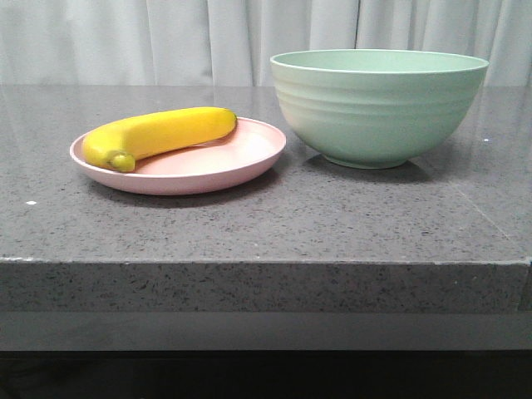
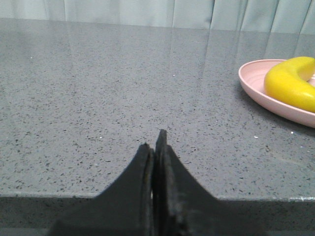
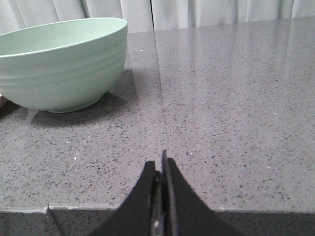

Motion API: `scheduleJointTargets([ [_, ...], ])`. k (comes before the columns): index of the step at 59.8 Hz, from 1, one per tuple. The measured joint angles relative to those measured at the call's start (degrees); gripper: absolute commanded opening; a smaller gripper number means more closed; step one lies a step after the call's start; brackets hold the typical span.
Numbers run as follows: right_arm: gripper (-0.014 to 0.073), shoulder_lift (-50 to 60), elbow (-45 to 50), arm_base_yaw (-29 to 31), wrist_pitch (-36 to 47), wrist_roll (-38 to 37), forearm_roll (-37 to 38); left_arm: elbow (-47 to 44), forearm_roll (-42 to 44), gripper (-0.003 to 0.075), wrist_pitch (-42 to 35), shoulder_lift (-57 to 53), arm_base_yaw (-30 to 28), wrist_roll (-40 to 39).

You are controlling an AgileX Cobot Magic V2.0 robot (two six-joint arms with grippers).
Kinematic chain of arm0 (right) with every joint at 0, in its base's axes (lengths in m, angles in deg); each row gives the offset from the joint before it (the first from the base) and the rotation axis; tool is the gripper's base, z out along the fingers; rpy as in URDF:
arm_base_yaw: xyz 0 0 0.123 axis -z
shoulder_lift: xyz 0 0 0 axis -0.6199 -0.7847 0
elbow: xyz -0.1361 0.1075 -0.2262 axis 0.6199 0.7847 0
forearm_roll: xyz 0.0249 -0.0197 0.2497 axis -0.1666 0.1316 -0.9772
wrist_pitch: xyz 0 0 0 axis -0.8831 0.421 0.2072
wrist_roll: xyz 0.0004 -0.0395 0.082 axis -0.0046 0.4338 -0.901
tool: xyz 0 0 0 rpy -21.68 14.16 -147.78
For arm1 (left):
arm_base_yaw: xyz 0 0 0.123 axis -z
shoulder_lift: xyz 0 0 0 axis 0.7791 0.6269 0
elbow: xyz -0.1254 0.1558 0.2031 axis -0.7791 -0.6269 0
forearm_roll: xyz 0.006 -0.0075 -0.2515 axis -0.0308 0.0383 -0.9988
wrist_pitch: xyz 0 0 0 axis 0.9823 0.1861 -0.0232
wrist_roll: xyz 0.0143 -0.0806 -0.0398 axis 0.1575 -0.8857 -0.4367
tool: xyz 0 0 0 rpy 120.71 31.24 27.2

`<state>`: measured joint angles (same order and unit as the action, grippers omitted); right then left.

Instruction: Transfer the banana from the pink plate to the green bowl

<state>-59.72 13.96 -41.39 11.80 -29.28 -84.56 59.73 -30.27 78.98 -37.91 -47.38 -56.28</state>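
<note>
Front view: we see the plate [image 1: 218, 164] at centre left of the frame, resting on the grey speckled bench [image 1: 266, 220]. The banana [image 1: 158, 135] lies across the plate's left and back part, its stubby end toward the lower left and its other end reaching the plate's far rim near the frame's middle. Just to the right stands the bowl [image 1: 378, 104], taller than the plate, close beside it; we cannot tell if the two rims touch. The bowl's inside is mostly hidden from this height. A pale curtain [image 1: 133, 37] fills the top of the frame. Neither arm shows in this view.

In the left wrist view, we see the left fingers [image 2: 154, 145] at bottom centre, pressed together with nothing between them, low by the bench's near edge. The plate [image 2: 256, 91] and banana [image 2: 288, 86] sit at the right edge of that frame, well apart from the fingers.

In the right wrist view, the bowl [image 3: 61, 64] fills the upper left, and the right fingers [image 3: 161, 164] at bottom centre are likewise together and hold nothing, well apart from the bowl.
</note>
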Motion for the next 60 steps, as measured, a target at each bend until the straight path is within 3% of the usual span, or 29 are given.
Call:
scheduleJointTargets([
  [60, -0.0059, 0.00, 0.00, 0.00, 0.00, 0.00, 0.00, 0.00, 0.00, -0.0020, -0.79, 0.00, 0.00, 0.00],
])
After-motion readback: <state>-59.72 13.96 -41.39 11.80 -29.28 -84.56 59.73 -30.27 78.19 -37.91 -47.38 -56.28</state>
